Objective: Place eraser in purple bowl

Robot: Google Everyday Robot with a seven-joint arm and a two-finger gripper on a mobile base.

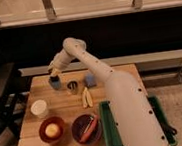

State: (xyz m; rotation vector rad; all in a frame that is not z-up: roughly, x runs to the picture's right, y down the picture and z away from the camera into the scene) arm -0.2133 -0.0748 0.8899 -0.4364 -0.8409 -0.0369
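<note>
The eraser (55, 83), a small dark upright block, stands at the back left of the wooden table (65, 116). My gripper (54, 75) reaches down towards its top from the long white arm and is shut above it. The block still rests on the table. The purple bowl (75, 131) sits near the front edge, to the right of centre, with reddish items lying in it. It is well apart from the gripper, nearer the front of the table.
A small metal cup (72, 86) and a light blue block (90, 80) stand just right of the eraser. Yellow pieces (86, 97) lie mid-table. A white cup (38, 108) and a red-orange bowl (42, 132) holding a yellow ball sit front left. A green tray (106, 131) lies on the right.
</note>
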